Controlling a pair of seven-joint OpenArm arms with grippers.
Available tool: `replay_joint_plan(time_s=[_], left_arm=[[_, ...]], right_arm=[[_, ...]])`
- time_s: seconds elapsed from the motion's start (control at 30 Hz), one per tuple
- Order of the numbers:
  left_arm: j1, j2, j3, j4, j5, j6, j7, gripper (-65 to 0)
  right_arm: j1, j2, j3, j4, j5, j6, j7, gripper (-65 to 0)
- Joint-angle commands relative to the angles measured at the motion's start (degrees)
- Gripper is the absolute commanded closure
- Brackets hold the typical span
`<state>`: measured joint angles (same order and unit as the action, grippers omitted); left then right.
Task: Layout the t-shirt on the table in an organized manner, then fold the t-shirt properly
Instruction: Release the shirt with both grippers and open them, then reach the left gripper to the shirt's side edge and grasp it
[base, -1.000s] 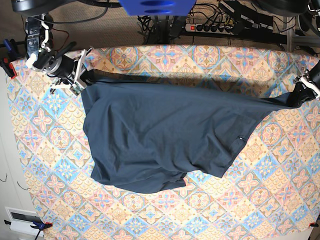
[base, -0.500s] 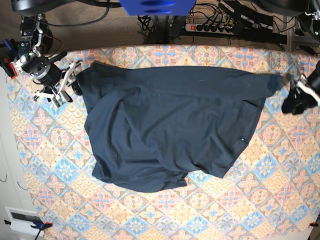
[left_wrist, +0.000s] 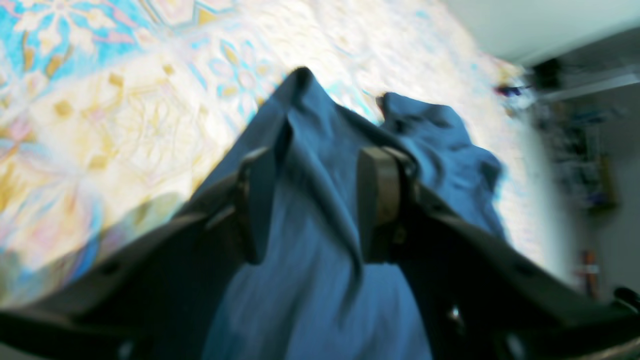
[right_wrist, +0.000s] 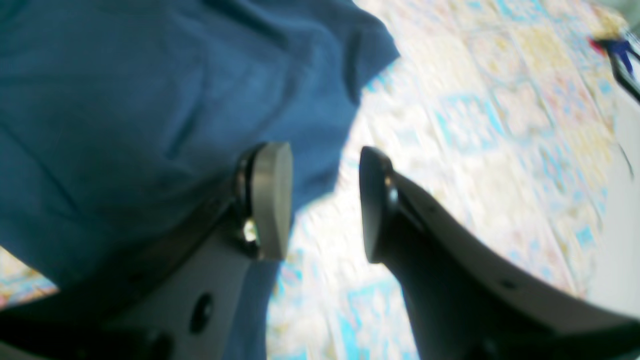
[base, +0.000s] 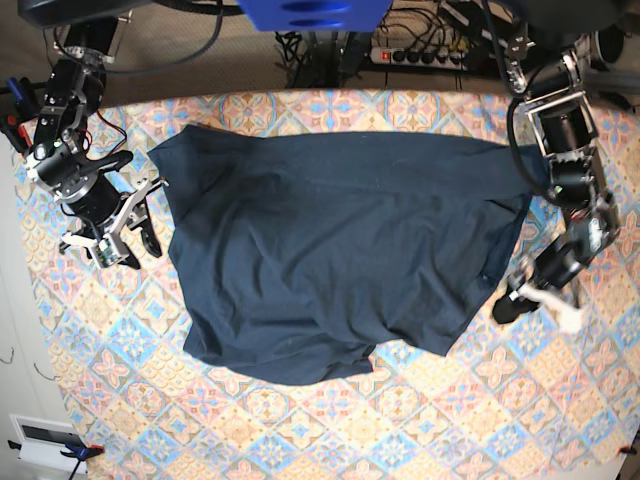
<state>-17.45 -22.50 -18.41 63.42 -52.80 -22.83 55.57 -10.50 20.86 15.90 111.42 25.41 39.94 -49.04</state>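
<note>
Both claws stand parted and hold nothing. From the base view, the right claw (base: 125, 238) hangs at about nine o'clock of the t-shirt (base: 340, 250), just off its edge, its two fingers spread over the patterned bench (base: 420, 430). Its wrist view shows the same: the pale pad (right_wrist: 272, 200) sits against the navy cloth (right_wrist: 125, 110) as seen from there, the other finger is over bare tile pattern (right_wrist: 450, 150), and only cloth edge and bench show in the gap between them, with nothing pinched.

Over at about four o'clock of the garment the left claw (base: 535, 298) hovers beside the lower corner of the shirt. Its own camera is blurred, but the left claw (left_wrist: 312, 205) clearly has its fingers apart, with a ridge of blue fabric (left_wrist: 320, 280) showing in the gap between them. I cannot tell whether that fold touches either pad (left_wrist: 377, 200); it seems to lie loose on the bench (left_wrist: 100, 125) below rather than being squeezed.

That shirt lies spread across the middle and upper part of the bench, broad and mostly flat, with soft wrinkles running through it and its lower hem curling unevenly towards six o'clock. One corner reaches up towards eleven o'clock, another stretches out towards two o'clock near the left arm (base: 565, 130).
</note>
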Motion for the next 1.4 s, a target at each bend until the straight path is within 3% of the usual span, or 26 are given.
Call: replay_joint_plan(time_s=[0.0, 0.13, 0.27, 0.47, 0.7, 0.87, 1.07, 1.27, 1.37], left_arm=[[-3.0, 0.6, 1.7, 0.0, 0.2, -0.9, -2.1, -25.3], [-6.9, 4.9, 8.8, -4.6, 6.5, -0.9, -7.5, -25.3], [-7.6, 7.2, 9.8, -7.3, 8.4, -0.9, -9.2, -25.3], [-7.2, 5.8, 8.9, -7.2, 7.9, -0.8, -9.2, -25.3], [-6.9, 5.5, -1.9, -7.2, 8.8, -0.4, -8.9, -25.3], [-6.7, 6.9, -1.1, -7.5, 13.0, 4.8, -8.9, -25.3], [-6.7, 8.7, 4.1, -7.5, 16.2, 5.1, -9.2, -25.3], [-6.1, 9.1, 4.2, -7.6, 16.3, 8.3, -8.9, -25.2], [-4.8, 9.0, 4.3, -7.6, 15.9, 8.3, -8.9, -18.9]], right_arm=[[1.0, 0.6, 0.3, 0.7, 0.7, 0.1, 0.6, -22.1], [1.0, 0.6, 0.7, 0.7, 0.6, 0.1, -1.4, -22.1], [1.0, 0.6, 0.9, 0.7, 0.6, 0.1, -1.4, -22.1], [1.0, 0.6, 0.9, 0.7, 0.6, 0.1, -1.4, -22.1], [1.0, 0.6, 0.9, 0.7, 0.6, 0.1, -1.4, -22.1], [1.0, 0.6, 0.9, 0.7, 0.6, 0.1, -1.6, -22.1], [1.0, 0.6, 0.9, 0.7, 0.6, 0.1, -1.6, -22.1], [1.0, 0.6, 0.9, 0.7, 0.6, 0.1, -1.4, -22.1], [1.0, 0.6, 0.9, 0.7, 0.7, 0.1, -1.4, -22.1]])
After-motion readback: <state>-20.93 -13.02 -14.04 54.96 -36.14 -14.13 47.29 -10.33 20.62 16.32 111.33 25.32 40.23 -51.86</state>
